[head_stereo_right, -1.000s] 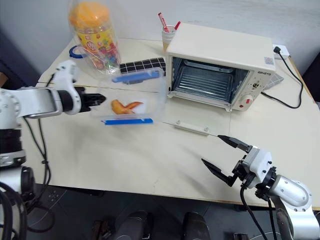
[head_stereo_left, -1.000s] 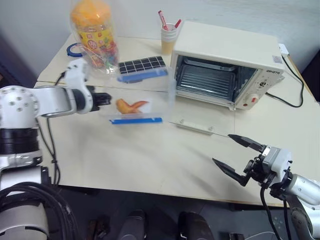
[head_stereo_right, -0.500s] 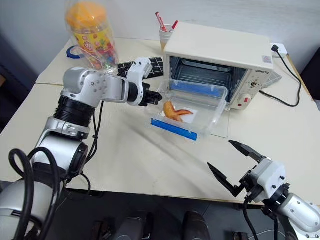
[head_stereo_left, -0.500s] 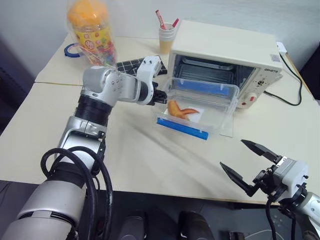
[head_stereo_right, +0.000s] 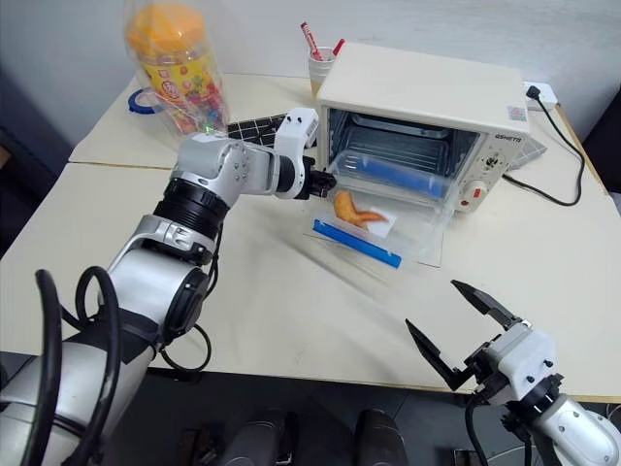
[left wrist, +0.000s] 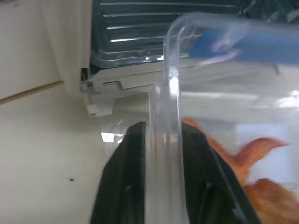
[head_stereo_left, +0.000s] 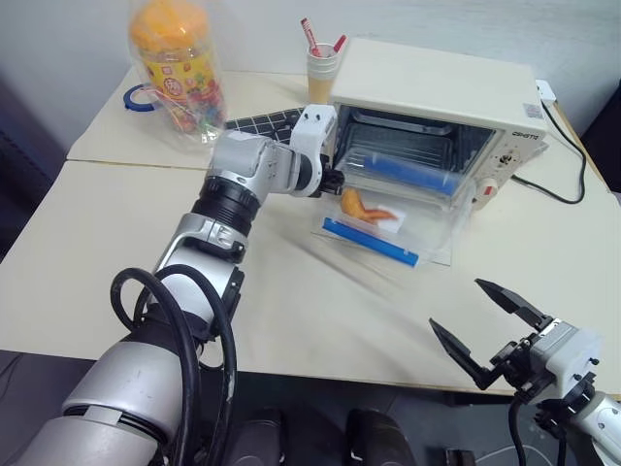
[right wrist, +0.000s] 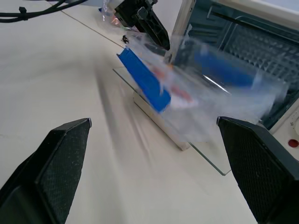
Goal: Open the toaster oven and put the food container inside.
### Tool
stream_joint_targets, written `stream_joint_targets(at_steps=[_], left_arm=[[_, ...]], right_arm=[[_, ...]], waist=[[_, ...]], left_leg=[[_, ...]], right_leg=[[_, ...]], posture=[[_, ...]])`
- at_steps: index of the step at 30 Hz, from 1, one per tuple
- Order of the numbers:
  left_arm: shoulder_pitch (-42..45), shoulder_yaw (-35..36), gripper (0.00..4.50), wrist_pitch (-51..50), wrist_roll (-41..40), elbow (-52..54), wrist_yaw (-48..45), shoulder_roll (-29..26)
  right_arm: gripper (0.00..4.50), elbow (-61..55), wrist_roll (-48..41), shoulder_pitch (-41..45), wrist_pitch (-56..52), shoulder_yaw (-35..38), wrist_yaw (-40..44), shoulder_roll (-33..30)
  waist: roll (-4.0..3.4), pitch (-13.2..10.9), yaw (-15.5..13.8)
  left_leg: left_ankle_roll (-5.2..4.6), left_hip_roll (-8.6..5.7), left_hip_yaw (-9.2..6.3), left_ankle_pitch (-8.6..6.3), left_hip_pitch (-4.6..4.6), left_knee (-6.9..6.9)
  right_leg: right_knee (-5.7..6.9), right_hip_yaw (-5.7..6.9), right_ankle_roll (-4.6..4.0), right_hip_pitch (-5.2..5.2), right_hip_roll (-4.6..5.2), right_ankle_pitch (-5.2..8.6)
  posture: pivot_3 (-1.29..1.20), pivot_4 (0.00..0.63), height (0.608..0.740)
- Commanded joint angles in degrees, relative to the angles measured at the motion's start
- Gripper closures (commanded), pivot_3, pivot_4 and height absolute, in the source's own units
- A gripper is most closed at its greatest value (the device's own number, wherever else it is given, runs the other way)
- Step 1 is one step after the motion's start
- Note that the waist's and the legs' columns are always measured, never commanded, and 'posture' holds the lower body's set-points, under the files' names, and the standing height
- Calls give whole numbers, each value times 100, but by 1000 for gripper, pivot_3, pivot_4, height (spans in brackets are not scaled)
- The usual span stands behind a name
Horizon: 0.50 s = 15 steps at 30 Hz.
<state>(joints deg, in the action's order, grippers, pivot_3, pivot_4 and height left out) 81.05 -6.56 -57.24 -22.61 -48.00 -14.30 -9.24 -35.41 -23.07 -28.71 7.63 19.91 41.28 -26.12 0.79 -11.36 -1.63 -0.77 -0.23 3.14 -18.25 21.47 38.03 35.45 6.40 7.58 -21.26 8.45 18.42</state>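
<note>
The cream-white toaster oven (head_stereo_left: 437, 87) stands at the back right with its glass door (head_stereo_left: 444, 254) dropped flat onto the table. The clear food container (head_stereo_left: 398, 209), with blue side clips and orange food (head_stereo_left: 361, 206) inside, hangs tilted over that door, its far end at the oven's mouth. My left gripper (head_stereo_left: 335, 181) is beside the oven's left front corner. In the left wrist view its black fingers (left wrist: 124, 186) flank the container's clear wall (left wrist: 163, 140) and pinch it. My right gripper (head_stereo_left: 456, 306) is open near the table's front right edge, with nothing between its fingers.
A tall orange-lidded jar (head_stereo_left: 177, 63) and a blue tape roll (head_stereo_left: 141, 95) are at the back left. A black gridded panel (head_stereo_left: 262, 123) and a paper cup of pens (head_stereo_left: 322, 70) stand left of the oven. A black cord (head_stereo_left: 572, 146) trails off the oven's right side.
My left arm has swung right, carrying the food container from the table's left side to the oven's open mouth. The right gripper has drawn slightly back towards the front edge, still open.
</note>
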Motion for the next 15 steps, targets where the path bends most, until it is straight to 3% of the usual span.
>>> stream_joint_targets(at_steps=[1, 2, 10, 15], left_arm=[[225, 280, 2312, 168, 117, 258, -153, -18], [228, 358, 2056, 175, 109, 327, -196, -35], [-139, 873, 2056, 130, -110, 1359, -925, -591], [-1004, 787, 2056, 621, -126, 1849, -2355, -1541]], right_arm=[[0, -152, -26, -148, 199, 28, -6, 58], [0, -138, -35, -170, 217, 40, 3, 55], [0, -35, -116, -248, 282, 149, 64, -25], [0, -178, -536, -150, -221, 43, 211, -293]], waist=[[0, 0, 3], [0, 0, 11], [0, 0, 31], [-6, 3, 52]], left_leg=[[0, 0, 1, 0, 0, 0], [0, 1, 1, 0, 0, 0], [0, 9, 20, 0, -2, -1], [0, 12, 33, 0, -14, 0]], right_leg=[[2, 0, 0, -2, 0, 0], [4, -1, 0, -4, 0, 0], [18, -21, 0, -20, -1, 0], [27, -34, 0, -19, -1, 0]], posture=[[0, 150, 740], [0, 150, 740], [0, 150, 740], [0, 150, 740]])
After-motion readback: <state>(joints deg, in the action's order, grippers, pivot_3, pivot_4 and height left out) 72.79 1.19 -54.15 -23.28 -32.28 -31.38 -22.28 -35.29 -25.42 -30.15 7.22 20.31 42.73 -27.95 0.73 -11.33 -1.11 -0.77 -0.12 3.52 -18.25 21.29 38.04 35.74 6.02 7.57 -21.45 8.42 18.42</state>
